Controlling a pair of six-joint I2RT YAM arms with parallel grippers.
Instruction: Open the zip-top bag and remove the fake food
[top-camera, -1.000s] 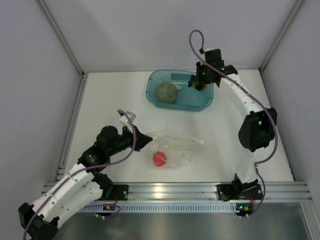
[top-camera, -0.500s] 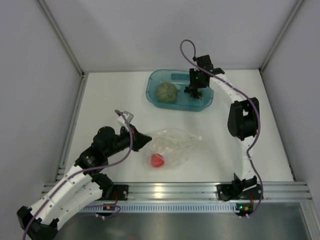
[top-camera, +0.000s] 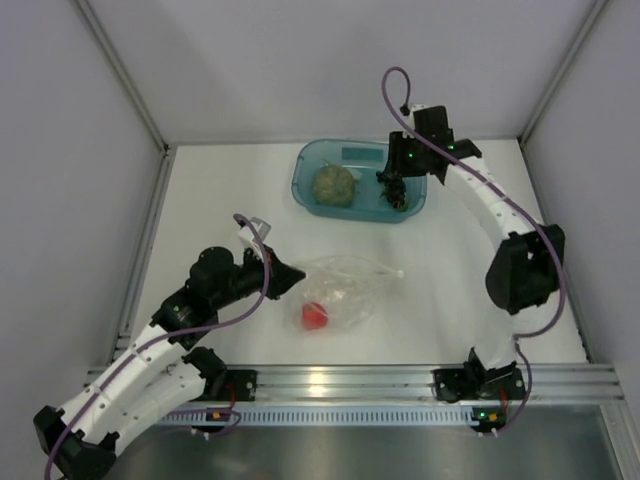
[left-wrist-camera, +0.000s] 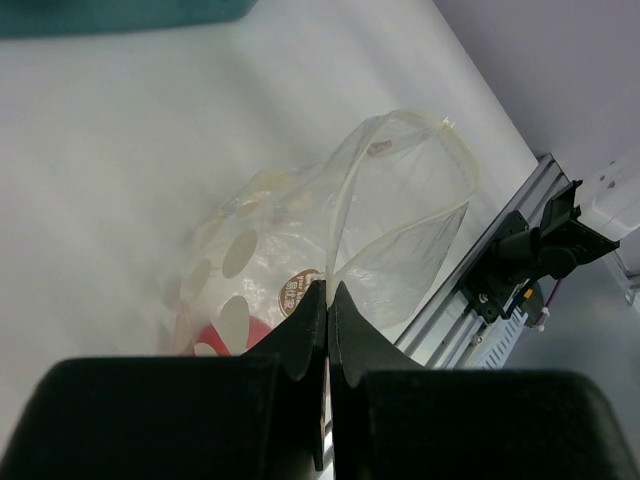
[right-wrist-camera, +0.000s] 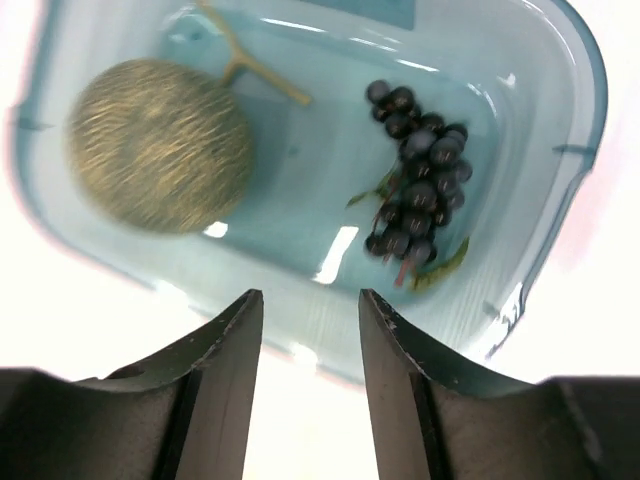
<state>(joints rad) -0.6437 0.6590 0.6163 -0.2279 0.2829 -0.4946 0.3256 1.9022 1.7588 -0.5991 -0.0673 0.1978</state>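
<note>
The zip-top bag (top-camera: 347, 290) hangs over the white table, its mouth open upward, and also shows in the left wrist view (left-wrist-camera: 400, 215). The red round fruit (top-camera: 315, 316) sits inside it near the left end (left-wrist-camera: 212, 336). My left gripper (top-camera: 296, 280) is shut on the bag's left edge (left-wrist-camera: 327, 291). The olive-green leafy ball (top-camera: 334, 185) and the dark grape bunch (right-wrist-camera: 418, 180) lie in the teal tray (top-camera: 305, 175). My right gripper (top-camera: 392, 172) hangs open and empty over the tray's right end (right-wrist-camera: 308, 300), just near of the grapes.
The teal tray (right-wrist-camera: 575, 190) stands at the back centre of the table. Grey walls enclose the table on the left, back and right. An aluminium rail (top-camera: 350, 382) runs along the near edge, also seen in the left wrist view (left-wrist-camera: 480, 300).
The right arm's elbow swung left, then back out to the right, with its gripper staying over the tray's right end. The left gripper and bag shifted only slightly.
</note>
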